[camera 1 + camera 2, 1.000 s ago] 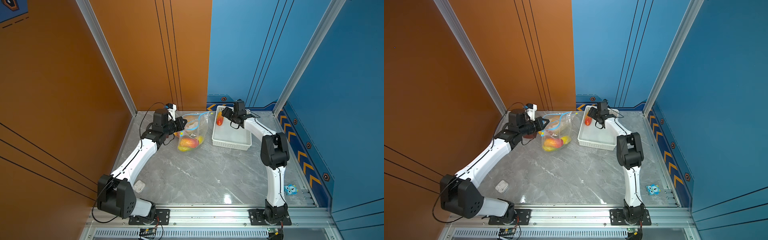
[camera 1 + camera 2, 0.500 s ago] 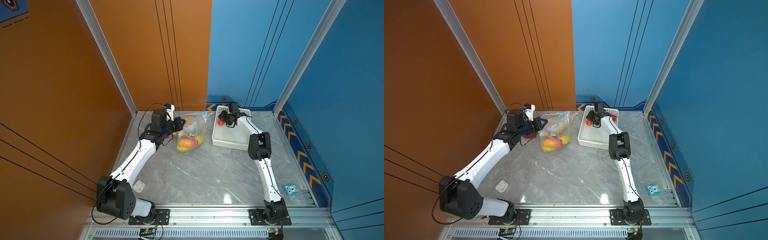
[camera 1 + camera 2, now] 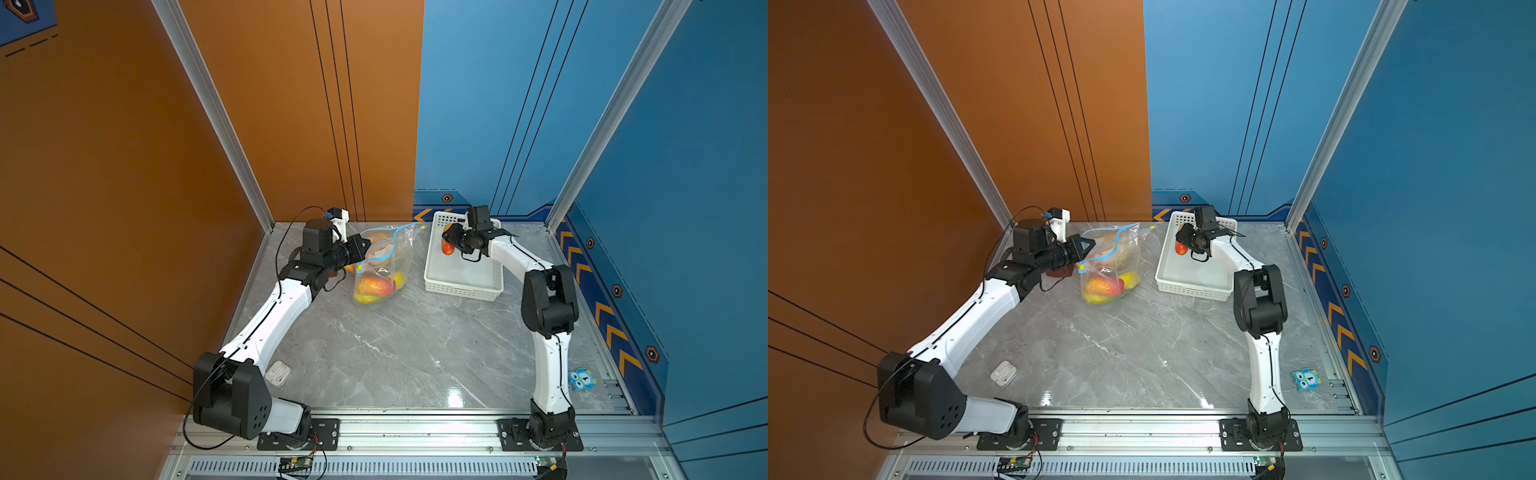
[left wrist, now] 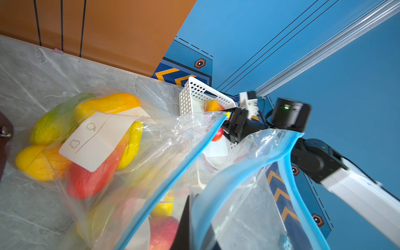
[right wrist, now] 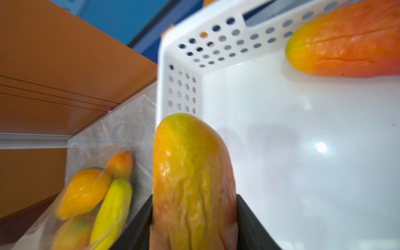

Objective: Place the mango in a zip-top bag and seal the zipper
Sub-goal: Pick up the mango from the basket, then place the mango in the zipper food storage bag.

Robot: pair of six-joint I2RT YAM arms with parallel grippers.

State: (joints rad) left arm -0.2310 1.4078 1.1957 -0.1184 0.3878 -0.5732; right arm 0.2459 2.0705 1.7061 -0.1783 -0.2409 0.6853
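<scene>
Zip-top bag [image 3: 386,253]: thin clear plastic film, glossy and creased, with a smooth blue plastic zipper strip [image 4: 179,173]. Its label [image 4: 97,140]: white, matt, paper-like. Mango [image 5: 190,184]: yellow-orange skin, wrinkled, with a faint sheen; to my eye a moulded imitation. Basket [image 5: 194,54]: white plastic, perforated walls, smooth glossy floor. Table [image 3: 395,345]: grey veined stone-look top, polished, throwing glare. Front rail [image 3: 415,432]: bare brushed metal. Arm shells [image 3: 274,320]: smooth white plastic. Joints [image 3: 548,299]: matt black.

Bare desk [image 3: 395,353] parts the bag [image 3: 399,253] from the basket [image 3: 461,291] on its right. The basket's left wall stands in the way.
</scene>
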